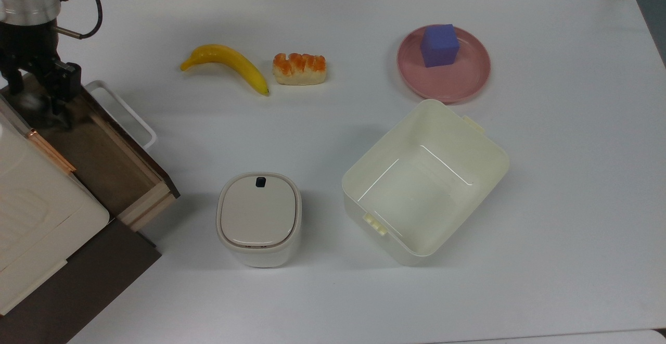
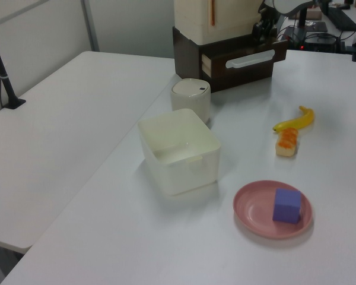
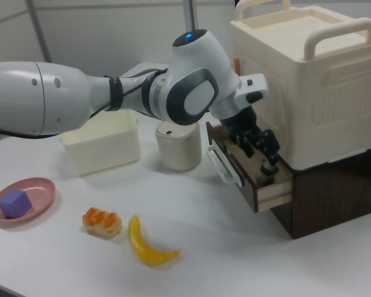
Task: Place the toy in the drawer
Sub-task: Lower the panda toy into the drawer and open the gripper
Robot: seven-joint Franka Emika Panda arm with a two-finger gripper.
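The claw (image 3: pixel 267 162) reaches into the open drawer (image 1: pixel 112 164). It grips nothing.

A lab or office test bench — white tables (image 2: pixel 77 119), a grey partition (image 2: pixel 41 29), cables and equipment (image 2: pixel 320 27) behind.

Open drawer (image 1: pixel 104 151) at the top view's left edge under a lidded box (image 3: pixel 309 80), gripper (image 1: pixel 36 91) over its far end, banana (image 1: pixel 229 63) beside bread roll (image 1: pixel 299 68), cube (image 1: pixel 439 45) on plate (image 1: pixel 468 81), bin (image 1: pixel 425 182) right of lidded canister (image 1: pixel 258 219)
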